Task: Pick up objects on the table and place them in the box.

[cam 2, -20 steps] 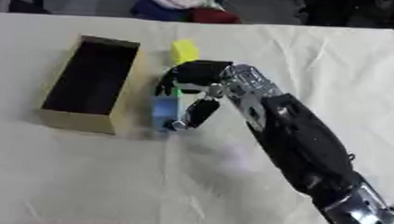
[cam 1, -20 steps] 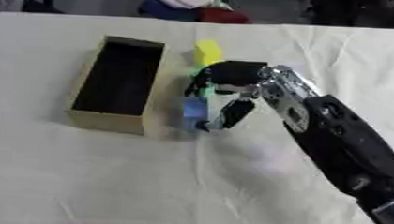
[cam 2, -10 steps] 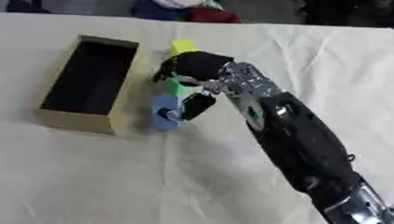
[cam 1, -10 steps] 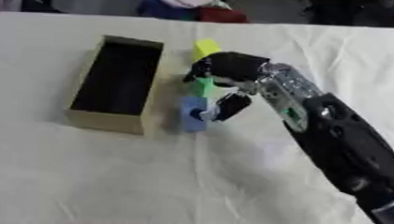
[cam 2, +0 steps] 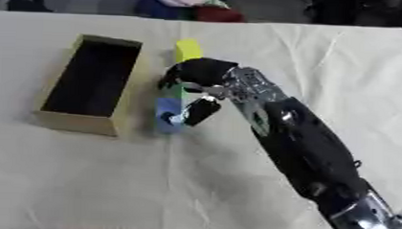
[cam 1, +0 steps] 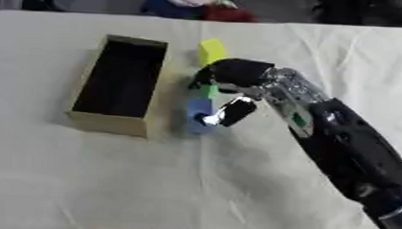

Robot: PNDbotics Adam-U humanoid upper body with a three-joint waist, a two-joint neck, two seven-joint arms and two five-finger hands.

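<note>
Fingers (cam 1: 231, 111) of the right hand (cam 1: 239, 77) are curled down over the green block (cam 1: 208, 91), with a dark thumb tipped in silver reaching beside the blue block (cam 1: 199, 117); whether they actually pinch the green block I cannot tell. Compared with 1 second ago, the hand and thumb are in nearly the same place.

Largest first: the table is covered in a pale cloth. The black and silver right arm (cam 1: 346, 150) comes in from the lower right corner and stretches diagonally up and left, wrist bent so the palm faces down. The cardboard box (cam 1: 85, 117) lies open to the left of the hand, dark inside, with no block visible in it. The blue block lies just beside the box's right wall. The green block sits just above the blue one, mostly hidden under the hand. The yellow block rests farther up, near the box's far right corner.
</note>
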